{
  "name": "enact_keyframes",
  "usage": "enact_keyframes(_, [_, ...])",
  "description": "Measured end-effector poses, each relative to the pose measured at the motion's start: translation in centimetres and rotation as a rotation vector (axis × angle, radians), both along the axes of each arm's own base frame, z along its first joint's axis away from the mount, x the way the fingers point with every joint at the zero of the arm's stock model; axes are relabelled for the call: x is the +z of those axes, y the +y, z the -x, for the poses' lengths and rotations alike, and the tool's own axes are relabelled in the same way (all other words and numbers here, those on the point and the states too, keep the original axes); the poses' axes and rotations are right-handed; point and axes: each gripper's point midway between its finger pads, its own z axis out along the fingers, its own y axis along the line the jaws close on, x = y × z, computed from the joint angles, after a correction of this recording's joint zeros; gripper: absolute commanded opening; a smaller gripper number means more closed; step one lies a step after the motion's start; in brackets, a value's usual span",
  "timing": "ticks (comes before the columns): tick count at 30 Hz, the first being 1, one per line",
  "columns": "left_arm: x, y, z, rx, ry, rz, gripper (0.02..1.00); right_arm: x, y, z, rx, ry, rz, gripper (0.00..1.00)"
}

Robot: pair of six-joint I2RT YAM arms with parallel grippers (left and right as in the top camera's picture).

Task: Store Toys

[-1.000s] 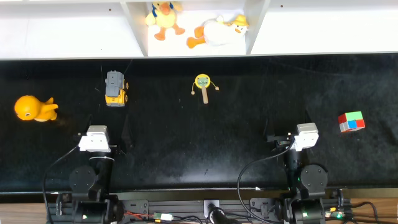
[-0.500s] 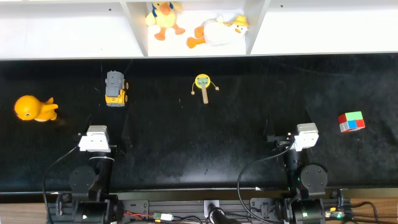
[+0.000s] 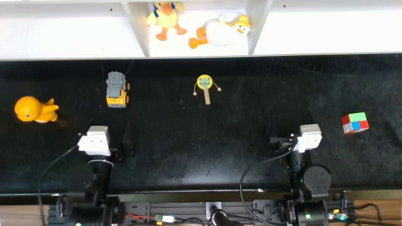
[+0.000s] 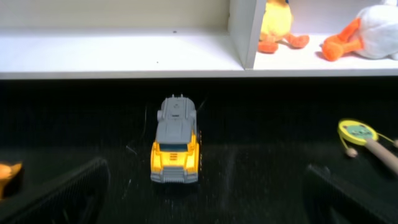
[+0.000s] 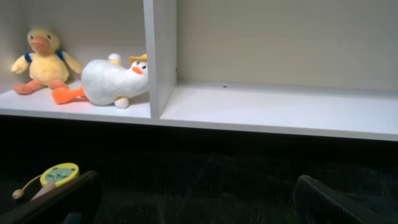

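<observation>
A grey and yellow toy truck stands on the black table ahead of my left gripper, which is open and holds nothing. An orange duck toy lies at the far left. A small yellow rattle drum lies near the middle. A coloured cube sits at the far right. My right gripper is open and raised above the table, left of the cube.
A white shelf unit runs along the back. Its middle compartment holds a yellow duck plush and a white duck plush. The side compartments are bare.
The left arm's lower links have shifted and its wrist has moved slightly. The toys and the right arm are where they were.
</observation>
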Motion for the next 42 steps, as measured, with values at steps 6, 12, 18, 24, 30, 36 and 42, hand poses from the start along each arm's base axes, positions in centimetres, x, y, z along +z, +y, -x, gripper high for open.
enact_keyframes(6, [2.8,1.2,1.6,0.041,0.254,-0.011,0.993,0.0,0.0,0.0,0.000,0.000,0.000,0.996])
enact_keyframes(12, [4.5,3.3,1.1,0.013,0.411,-0.066,0.993,0.0,0.0,0.0,0.000,0.000,0.001,0.996])
enact_keyframes(18, [5.9,6.9,0.1,-0.019,0.414,-0.075,0.991,0.0,0.0,0.0,0.000,0.000,0.000,0.998])
enact_keyframes(24, [3.2,11.2,0.7,0.004,0.481,0.006,0.996,0.0,0.0,0.0,0.000,0.000,0.000,0.996])
enact_keyframes(30, [2.5,14.8,2.4,0.070,0.496,-0.064,0.996,0.0,0.0,0.0,0.000,0.000,0.000,0.993])
enact_keyframes(36, [2.3,17.3,3.1,0.119,0.502,-0.129,0.998,0.0,0.0,0.0,0.000,0.000,0.000,0.996])
enact_keyframes(42, [1.3,19.6,2.8,0.137,0.493,-0.101,0.998,0.0,0.0,0.0,0.000,0.000,0.000,0.991])
